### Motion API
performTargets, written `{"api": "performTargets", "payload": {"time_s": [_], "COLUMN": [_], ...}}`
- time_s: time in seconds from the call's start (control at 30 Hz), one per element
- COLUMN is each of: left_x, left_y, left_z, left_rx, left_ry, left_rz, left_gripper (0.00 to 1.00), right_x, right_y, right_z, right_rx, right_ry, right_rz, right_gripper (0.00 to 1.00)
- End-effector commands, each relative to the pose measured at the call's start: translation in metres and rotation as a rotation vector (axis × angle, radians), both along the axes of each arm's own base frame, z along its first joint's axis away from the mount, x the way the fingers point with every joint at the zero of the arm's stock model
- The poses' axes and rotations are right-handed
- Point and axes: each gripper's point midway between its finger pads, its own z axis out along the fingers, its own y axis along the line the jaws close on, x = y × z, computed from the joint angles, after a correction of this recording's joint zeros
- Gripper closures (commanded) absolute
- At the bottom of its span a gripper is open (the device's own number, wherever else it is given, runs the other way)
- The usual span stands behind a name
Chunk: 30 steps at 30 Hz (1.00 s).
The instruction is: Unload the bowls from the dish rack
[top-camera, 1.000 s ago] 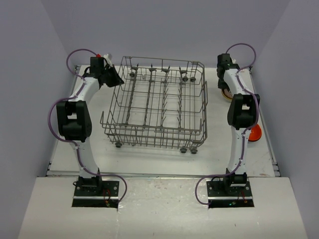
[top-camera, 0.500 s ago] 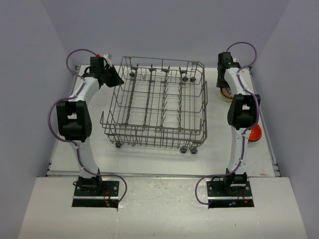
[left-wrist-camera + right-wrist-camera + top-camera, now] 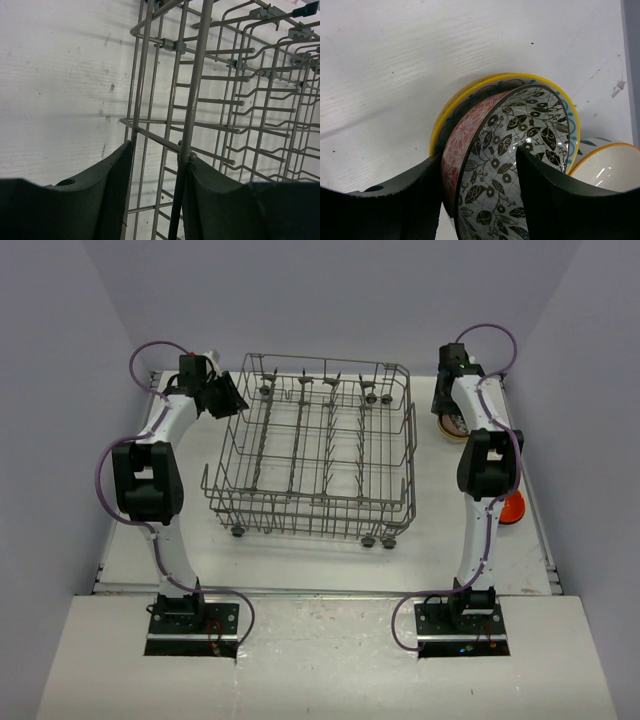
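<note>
The grey wire dish rack [image 3: 410,440] stands mid-table with no bowls in it. My left gripper [image 3: 228,400] is at its far left corner, open, its fingers on either side of a rim wire [image 3: 197,75]; the wire touches the right finger [image 3: 215,200]. My right gripper [image 3: 450,416] hangs over a stack of bowls [image 3: 447,428] on the table, right of the rack. It is open and straddles the wall of a pink bowl with a black leaf pattern inside [image 3: 520,125]. That bowl is nested in a yellow-rimmed bowl [image 3: 470,90].
A whitish bowl with an orange rim [image 3: 610,165] sits just right of the stack. An orange bowl [image 3: 513,508] lies near the table's right edge [image 3: 540,530], partly behind the right arm. Grey walls close the table at the back and on both sides.
The left jaws have opened off the rack's rim wire. The right jaws have spread wider around the pink bowl's wall. Both arms have barely shifted.
</note>
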Motion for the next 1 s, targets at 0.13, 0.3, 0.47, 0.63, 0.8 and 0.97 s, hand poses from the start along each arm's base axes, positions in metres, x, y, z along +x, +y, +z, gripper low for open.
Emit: {"api": "performTargets", "payload": {"time_s": [0.13, 0.3, 0.47, 0.63, 0.8, 0.97], "left_x": [-0.031, -0.032, -0.034, -0.035, -0.034, -0.034], "left_y": [0.020, 0.019, 0.020, 0.019, 0.018, 0.017], "left_z": [-0.052, -0.053, -0.056, -0.057, -0.058, -0.060], "left_rx": [0.058, 0.056, 0.059, 0.061, 0.054, 0.049], "left_ry": [0.207, 0.208, 0.214, 0.216, 0.214, 0.219], "left_rz": [0.052, 0.050, 0.049, 0.047, 0.047, 0.048], "left_gripper": [0.57, 0.57, 0.58, 0.58, 0.58, 0.58], "right_x": [0.002, 0.001, 0.001, 0.004, 0.005, 0.000], "right_y": [0.016, 0.015, 0.019, 0.018, 0.018, 0.018], "right_z": [0.052, 0.045, 0.034, 0.036, 0.053, 0.062], "right_rx": [0.113, 0.126, 0.151, 0.149, 0.151, 0.155], "right_ry": [-0.157, -0.161, -0.150, -0.159, -0.214, -0.223], "right_rz": [-0.042, -0.075, -0.084, -0.089, -0.072, -0.078], "right_gripper": [0.42, 0.42, 0.42, 0.41, 0.41, 0.41]}}
